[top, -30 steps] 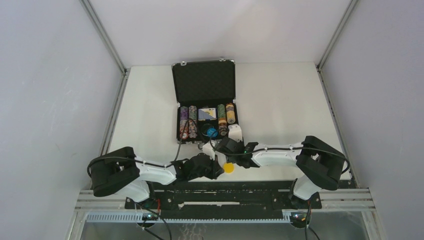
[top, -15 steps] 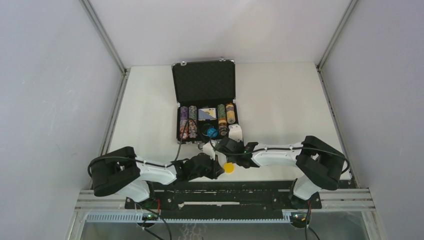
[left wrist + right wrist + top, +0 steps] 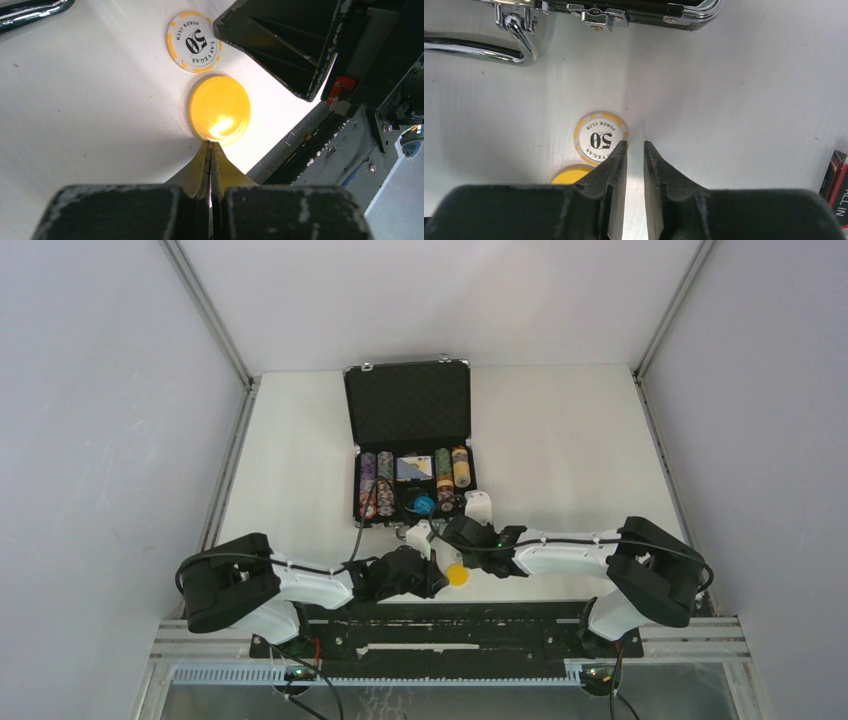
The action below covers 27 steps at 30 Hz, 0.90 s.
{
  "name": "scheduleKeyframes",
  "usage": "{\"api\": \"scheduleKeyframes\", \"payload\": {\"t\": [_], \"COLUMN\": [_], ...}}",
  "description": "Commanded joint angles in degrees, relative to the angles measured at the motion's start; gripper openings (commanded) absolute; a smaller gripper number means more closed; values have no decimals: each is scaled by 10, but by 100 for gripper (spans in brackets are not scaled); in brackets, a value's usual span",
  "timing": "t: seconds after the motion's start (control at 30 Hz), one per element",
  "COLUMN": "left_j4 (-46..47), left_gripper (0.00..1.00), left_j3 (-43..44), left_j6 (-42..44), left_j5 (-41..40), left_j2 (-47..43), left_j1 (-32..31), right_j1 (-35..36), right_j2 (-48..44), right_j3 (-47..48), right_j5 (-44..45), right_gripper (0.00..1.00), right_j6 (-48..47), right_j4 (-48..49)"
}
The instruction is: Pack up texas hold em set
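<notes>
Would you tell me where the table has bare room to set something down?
The tabletop lies bare left and right of the open briefcase. Crowded in front of it: left gripper, right gripper, yellow button and 50 chip.

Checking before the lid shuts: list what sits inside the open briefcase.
Inside the briefcase: chip stacks at left and right, a card deck between them, a blue button nearer the front. The right arm covers the near right corner.

Lab robot test cell: plain white panels (image 3: 90, 440) on aluminium framing (image 3: 207, 310) are enclosing a white table (image 3: 560, 440); a slotted cable duct (image 3: 400, 676) is running along the near edge.
</notes>
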Motion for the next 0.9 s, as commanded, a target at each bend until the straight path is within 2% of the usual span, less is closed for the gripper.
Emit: {"api": "scheduleKeyframes", "payload": {"t": [0.0,0.17,0.4,0.57,0.63,0.77,0.87], "left_j4": [-33,-34,-47,-46,-67,-110,-153], "left_gripper": [0,0,0,1,7,24,31], "left_j3": [17,18,24,11,15,13,12], "left_j6": [9,9,6,19,34,48,54], "left_j5": [-15,-18,-25,-56,-72,-116,-162], "left_j2": [9,10,12,-50,-84,-152,-197], "left_j1": [1,1,4,5,5,5,7], "right_j1": [-8,-11,-6,11,14,17,21], "right_j2": [-23,-26,12,25,25,30,40], "right_j3": [-5,-3,10,24,24,24,27], "right_j5": [-7,-11,-20,-24,-25,-34,-40], "right_gripper": [25,31,30,30,29,29,28], "right_j6": [-7,-15,-22,-20,-18,-18,-17], "right_j4": [-1,2,18,17,17,24,29]}}
